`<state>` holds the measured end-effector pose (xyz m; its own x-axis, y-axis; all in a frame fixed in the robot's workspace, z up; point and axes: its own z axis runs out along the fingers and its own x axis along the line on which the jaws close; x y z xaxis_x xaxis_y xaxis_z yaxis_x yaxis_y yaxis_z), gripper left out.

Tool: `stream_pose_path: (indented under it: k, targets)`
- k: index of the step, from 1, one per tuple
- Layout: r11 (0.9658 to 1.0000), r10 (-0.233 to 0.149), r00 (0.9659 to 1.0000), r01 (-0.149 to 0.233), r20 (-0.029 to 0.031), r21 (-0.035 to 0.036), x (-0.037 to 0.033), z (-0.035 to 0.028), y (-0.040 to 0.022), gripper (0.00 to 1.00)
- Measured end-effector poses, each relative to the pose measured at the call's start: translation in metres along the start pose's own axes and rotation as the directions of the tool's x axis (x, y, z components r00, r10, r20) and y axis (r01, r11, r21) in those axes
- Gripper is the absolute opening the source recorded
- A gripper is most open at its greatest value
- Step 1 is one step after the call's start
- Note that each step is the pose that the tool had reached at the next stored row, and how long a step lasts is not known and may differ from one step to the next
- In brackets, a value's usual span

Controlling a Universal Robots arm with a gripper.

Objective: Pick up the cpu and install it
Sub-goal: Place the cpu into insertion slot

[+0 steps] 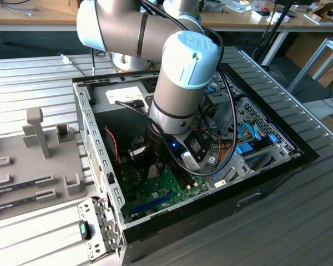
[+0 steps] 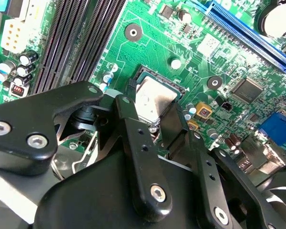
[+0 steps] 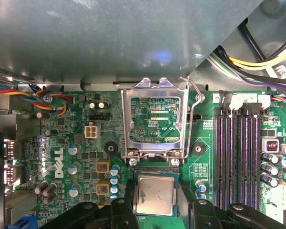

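The cpu, a flat silver-grey square, lies level in the black socket on the green motherboard. The same cpu shows its metal top between two black fingers. My gripper is shut on the cpu, with a finger pressed against each of two opposite edges. The socket's metal load plate is swung up and open just beyond the chip. In the exterior view my gripper reaches deep into the open computer case, over the board.
Dark memory slots run beside the socket, and capacitors stand past them. A long blue slot crosses the board. Cable bundles hang near the case wall. A grey tray with memory sticks sits at the exterior view's left.
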<state>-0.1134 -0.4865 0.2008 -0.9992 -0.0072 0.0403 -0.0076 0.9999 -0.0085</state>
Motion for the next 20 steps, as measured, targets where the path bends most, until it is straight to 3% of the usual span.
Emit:
stream_pose_path:
  k: [14, 20]
  targets:
    - [1.0000, -0.001, 1.0000, 0.001, 0.0001, -0.0001, 0.0000, 0.0008, 0.0000, 0.42]
    - [0.9998, -0.020, 0.9998, 0.020, 0.0003, 0.0005, 0.0004, 0.0003, 0.0000, 0.42]
